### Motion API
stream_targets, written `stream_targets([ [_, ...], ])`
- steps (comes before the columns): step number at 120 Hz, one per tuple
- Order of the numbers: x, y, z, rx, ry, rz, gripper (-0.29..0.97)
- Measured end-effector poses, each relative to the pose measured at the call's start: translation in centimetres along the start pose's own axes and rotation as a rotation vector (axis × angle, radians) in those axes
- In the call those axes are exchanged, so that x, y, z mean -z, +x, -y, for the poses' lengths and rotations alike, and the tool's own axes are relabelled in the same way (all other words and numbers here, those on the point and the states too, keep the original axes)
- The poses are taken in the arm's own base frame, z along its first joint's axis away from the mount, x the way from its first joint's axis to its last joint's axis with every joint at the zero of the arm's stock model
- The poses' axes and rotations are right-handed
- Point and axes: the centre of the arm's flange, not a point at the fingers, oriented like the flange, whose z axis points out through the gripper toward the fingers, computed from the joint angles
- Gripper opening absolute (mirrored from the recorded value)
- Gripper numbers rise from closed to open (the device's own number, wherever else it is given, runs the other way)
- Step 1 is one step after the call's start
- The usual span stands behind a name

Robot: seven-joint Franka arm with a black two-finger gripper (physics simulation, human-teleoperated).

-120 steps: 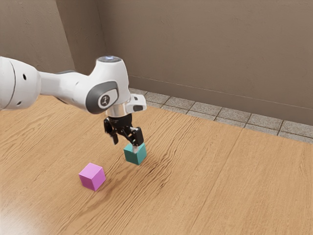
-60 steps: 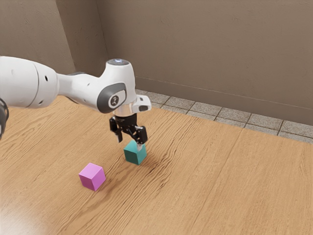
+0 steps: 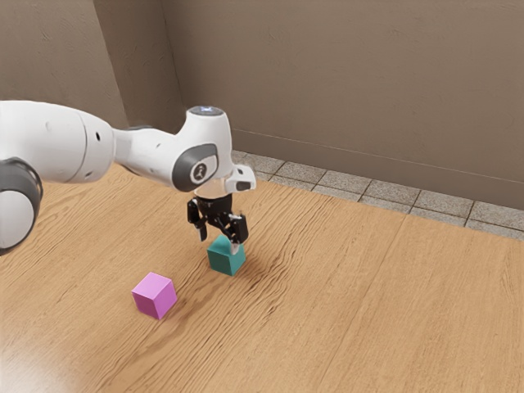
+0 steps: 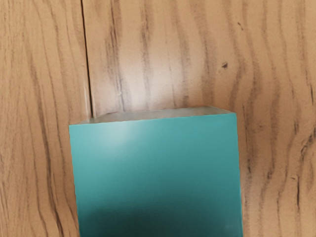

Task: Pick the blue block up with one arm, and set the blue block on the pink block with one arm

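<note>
The blue block (image 3: 226,259), teal in colour, rests on the wooden table (image 3: 368,311). My gripper (image 3: 219,237) hangs straight down just above its top face, fingers open and spread to about the block's width, with nothing between them. The pink block (image 3: 154,295) lies on the table toward the exterior view's left and nearer the camera, about a hand's width from the blue one. In the wrist view the blue block's top face (image 4: 158,173) sits directly under my hand, square to the picture.
A tiled strip (image 3: 385,193) runs along the table's far edge below a brown wall (image 3: 352,82). Bare wood (image 4: 163,54) surrounds both blocks.
My arm has swung toward the exterior view's right, and the hand has shifted slightly right and settled over the blue block. Both blocks stay where they were.
</note>
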Motion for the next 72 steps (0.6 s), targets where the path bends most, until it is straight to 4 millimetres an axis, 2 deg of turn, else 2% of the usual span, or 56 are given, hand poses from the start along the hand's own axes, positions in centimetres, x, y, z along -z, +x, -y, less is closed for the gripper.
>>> stream_targets([
  [37, -0.3, 0.8, -0.1, -0.005, -0.004, 0.001, 0.68],
  [72, -2.2, 1.4, -0.6, -0.014, -0.006, 0.026, 0.68],
])
